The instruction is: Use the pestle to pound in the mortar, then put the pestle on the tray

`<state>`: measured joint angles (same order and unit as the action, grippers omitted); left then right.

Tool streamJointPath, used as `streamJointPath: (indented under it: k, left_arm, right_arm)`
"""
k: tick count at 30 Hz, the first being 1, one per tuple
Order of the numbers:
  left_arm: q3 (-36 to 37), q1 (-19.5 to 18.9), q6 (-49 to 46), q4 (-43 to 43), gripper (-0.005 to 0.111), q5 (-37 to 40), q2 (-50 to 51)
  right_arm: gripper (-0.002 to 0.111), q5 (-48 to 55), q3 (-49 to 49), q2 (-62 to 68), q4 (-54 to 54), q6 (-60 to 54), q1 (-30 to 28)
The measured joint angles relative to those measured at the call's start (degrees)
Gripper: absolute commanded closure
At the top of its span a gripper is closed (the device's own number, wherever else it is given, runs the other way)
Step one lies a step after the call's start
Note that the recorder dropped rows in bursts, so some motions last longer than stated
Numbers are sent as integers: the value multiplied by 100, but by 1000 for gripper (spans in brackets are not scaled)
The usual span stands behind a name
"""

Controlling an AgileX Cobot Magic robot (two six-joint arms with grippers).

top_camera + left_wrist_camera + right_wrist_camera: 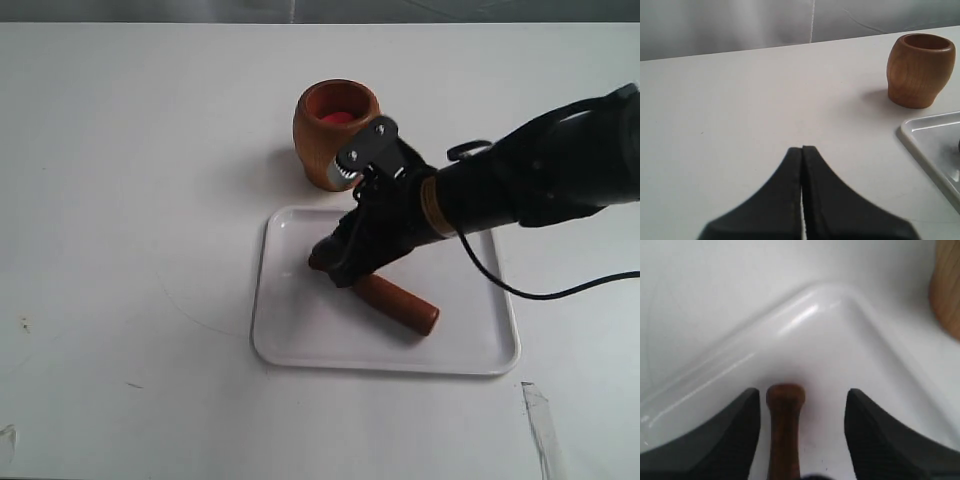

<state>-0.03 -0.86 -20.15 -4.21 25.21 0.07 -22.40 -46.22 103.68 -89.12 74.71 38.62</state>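
Pestle flat on tray, right arm angled down, jaws spread astride it, left jaws closed

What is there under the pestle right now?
The white tray lies under the pestle, whose thick end seems to rest on the tray floor. The open right gripper covers its middle in the exterior view, so contact there is hidden.

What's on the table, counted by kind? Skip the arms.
Mortar: 1
Pestle: 1
Tray: 1
Total: 3
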Motion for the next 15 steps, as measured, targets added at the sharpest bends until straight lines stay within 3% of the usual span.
streamJointPath:
  k: [4, 15]
  left_arm:
    - [0, 0, 0, 0, 107, 0, 0]
    - [0, 0, 0, 0, 107, 0, 0]
  right_arm:
    - [108, 0, 0, -1003, -12, 23, 0]
    - [108, -75, 124, -4459, -119, 47, 0]
